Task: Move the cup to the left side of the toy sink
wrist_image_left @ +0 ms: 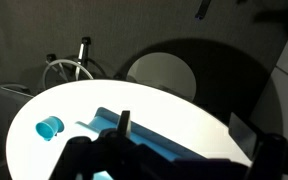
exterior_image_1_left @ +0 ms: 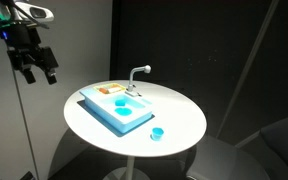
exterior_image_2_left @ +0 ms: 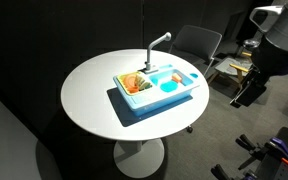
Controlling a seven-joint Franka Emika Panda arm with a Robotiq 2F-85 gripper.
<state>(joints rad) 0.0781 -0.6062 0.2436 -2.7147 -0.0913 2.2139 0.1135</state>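
The tiny blue cup (exterior_image_1_left: 157, 133) stands upright on the round white table (exterior_image_1_left: 179, 105), just off the near right corner of the light blue toy sink (exterior_image_1_left: 106, 113). The sink has a curved white faucet (exterior_image_1_left: 139, 73) and an orange-white patch (exterior_image_1_left: 108, 90). In the wrist view the cup (wrist_image_left: 48, 127) sits left of the sink (wrist_image_left: 149, 143). I cannot make out the cup in the exterior view where the sink (exterior_image_2_left: 134, 106) shows lengthwise. My gripper (exterior_image_1_left: 39, 68) hangs open and empty in the air, off the table's edge and well away from both; it also shows in both other views (exterior_image_2_left: 250, 95) (wrist_image_left: 182, 125).
The table stands on a single pedestal (exterior_image_2_left: 139, 155) against dark curtains. A chair (exterior_image_2_left: 196, 45) stands behind it, and the table's round base (wrist_image_left: 162, 75) shows beyond its edge in the wrist view. A stand with wheels (exterior_image_2_left: 269, 155) sits on the floor nearby.
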